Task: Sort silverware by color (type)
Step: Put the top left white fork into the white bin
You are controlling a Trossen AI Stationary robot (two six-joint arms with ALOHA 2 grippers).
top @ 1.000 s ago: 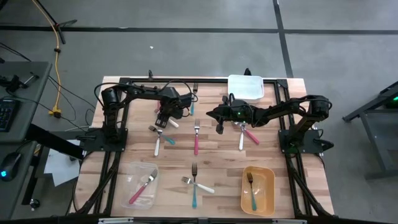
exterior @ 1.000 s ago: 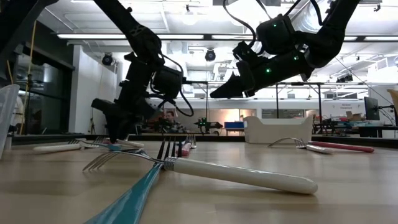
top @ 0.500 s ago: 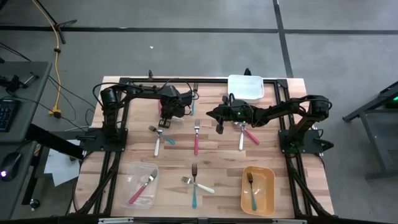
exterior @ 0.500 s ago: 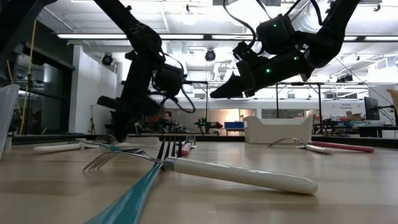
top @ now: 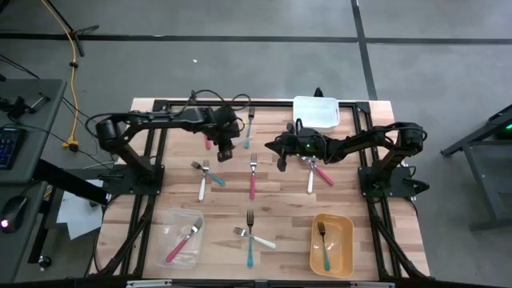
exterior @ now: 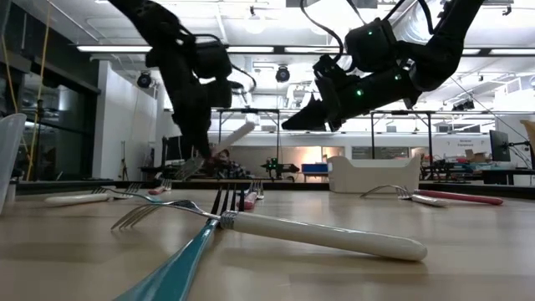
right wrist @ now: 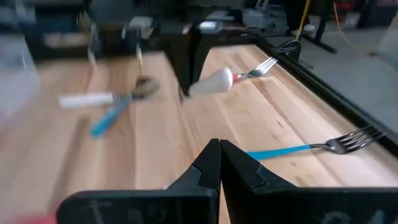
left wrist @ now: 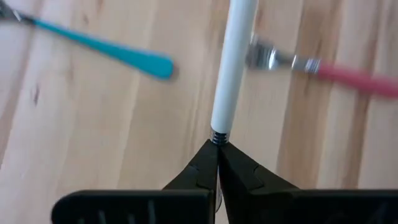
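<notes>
My left gripper [top: 225, 152] hangs over the table's far left part, shut on a white-handled fork [exterior: 236, 133], which is off the wood. My right gripper [top: 282, 165] hovers shut and empty near the table's middle, above a white-handled fork [top: 310, 179] and a pink-handled one [top: 324, 174]. More silverware lies flat on the wood. A white and a teal fork [top: 206, 180] cross each other. A pink fork [top: 253, 180] lies alone. A teal fork [top: 250, 124] lies far back. Another teal and white pair [top: 252, 238] crosses near the front. My left gripper pinches the fork at its metal neck [left wrist: 216, 135], where the white handle begins, between its two fingertips. The fingers slant down from above. The fork is lifted clear and tilted, with the handle end [exterior: 244, 128] higher and the tines [exterior: 180, 171] lower.
A clear container [top: 180, 236] at the front left holds a pink-handled utensil. A yellow container [top: 346, 240] at the front right holds a teal fork. A white container [top: 315, 112] stands at the far edge. Black frame rails run along the table's sides.
My left gripper has shut on the white-handled fork's neck, then risen and turned about with it. The fork, which lay on the wood, now hangs tilted clear of the table. The left arm's elbow has swung toward the table's left edge.
</notes>
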